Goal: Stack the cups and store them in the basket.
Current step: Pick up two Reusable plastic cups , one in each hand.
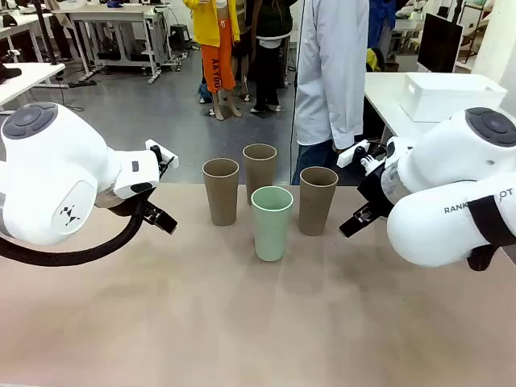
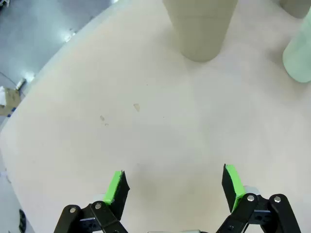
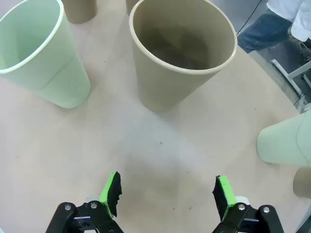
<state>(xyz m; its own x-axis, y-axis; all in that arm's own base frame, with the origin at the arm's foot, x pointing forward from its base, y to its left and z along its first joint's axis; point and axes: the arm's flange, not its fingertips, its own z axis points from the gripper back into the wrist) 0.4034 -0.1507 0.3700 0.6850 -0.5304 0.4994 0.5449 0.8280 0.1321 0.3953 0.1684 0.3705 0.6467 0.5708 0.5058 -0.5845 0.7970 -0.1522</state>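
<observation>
The near half of the beige tabletop (image 1: 242, 322) lies bare from side to side, while at the far middle three tall grey-brown matte tumblers (image 1: 220, 190) (image 1: 260, 172) (image 1: 318, 200) and a pale mint green tumbler (image 1: 272, 222) stand upright with only narrow gaps between them. Bare tabletop runs from the left gripper (image 2: 175, 183), jaws apart, to the nearest grey-brown tumbler; the right gripper (image 3: 167, 191), jaws likewise spread, faces another, with a second mint green tumbler (image 3: 284, 141) off to one side.
</observation>
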